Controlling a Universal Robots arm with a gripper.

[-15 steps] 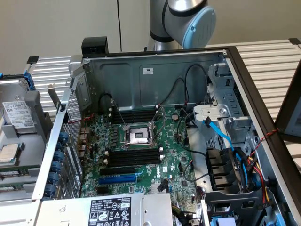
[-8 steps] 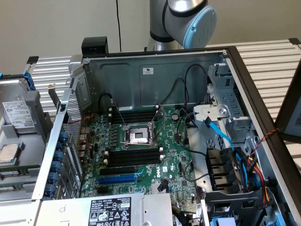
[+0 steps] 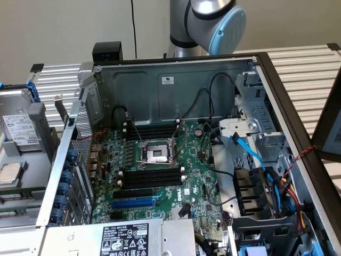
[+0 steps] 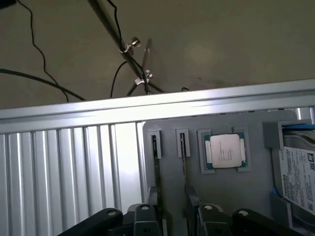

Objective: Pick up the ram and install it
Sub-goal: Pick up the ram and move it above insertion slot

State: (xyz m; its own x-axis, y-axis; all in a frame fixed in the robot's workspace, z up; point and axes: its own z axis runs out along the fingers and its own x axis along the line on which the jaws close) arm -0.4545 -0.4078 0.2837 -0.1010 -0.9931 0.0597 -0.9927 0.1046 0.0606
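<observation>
Two thin ram sticks stand on edge in narrow slots of a grey holder tray: one ram stick and a second beside it. My gripper hovers over the near ends of these sticks, open, with its dark fingers spread to either side and nothing clamped. In the exterior view the open computer case shows the motherboard with black memory slots and another bank on either side of the CPU socket. The arm's blue-capped joint rises behind the case.
A loose CPU and a hard drive sit in the same tray, next to the sticks. Ribbed aluminium table lies beside the tray. Inside the case are a blue expansion slot, blue cables and the power supply.
</observation>
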